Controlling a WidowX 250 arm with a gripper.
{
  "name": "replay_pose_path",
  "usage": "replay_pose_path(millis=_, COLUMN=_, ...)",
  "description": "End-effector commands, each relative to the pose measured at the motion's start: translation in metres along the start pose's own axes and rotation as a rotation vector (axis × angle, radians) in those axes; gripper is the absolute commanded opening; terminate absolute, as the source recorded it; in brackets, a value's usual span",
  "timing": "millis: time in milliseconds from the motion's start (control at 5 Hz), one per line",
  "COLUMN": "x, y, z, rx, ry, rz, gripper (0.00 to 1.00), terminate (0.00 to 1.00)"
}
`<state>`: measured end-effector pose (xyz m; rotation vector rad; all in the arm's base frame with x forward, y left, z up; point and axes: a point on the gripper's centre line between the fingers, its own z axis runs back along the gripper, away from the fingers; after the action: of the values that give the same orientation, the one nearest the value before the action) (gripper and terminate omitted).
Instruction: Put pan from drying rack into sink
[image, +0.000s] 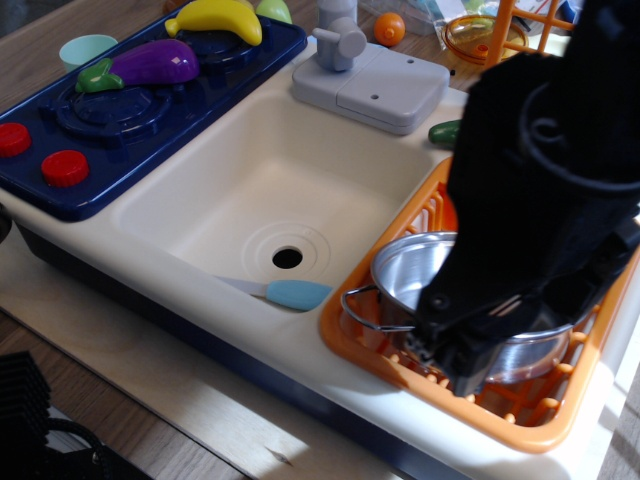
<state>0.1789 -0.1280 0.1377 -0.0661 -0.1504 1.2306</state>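
The black arm (545, 190) at right hides most of the pan (400, 275) and drying rack (375, 345). Its gripper's fingers cannot be made out. A cucumber (442, 131) shows only one end.

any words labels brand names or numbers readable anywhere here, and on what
None can be read in this view.
The pan, drying rack, sink, blue stovetop, red knobs and grey faucet base show no print.
The black gripper shows no marking either.

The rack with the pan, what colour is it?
Bright orange; the rack shows best in the only view, observation.image.
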Motion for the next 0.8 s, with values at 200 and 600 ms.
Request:
replay_pose_path(millis=200, x=0.011, y=0.005, z=-0.016, rx=-0.09, ry=0.015, rz=0.034, gripper=1.0, terminate=0.0)
replay_pose_path(millis=600, x=0.003, y=0.004, z=-0.026, rx=-0.084, ry=-0.033, rz=0.026, gripper=0.0, terminate=0.0)
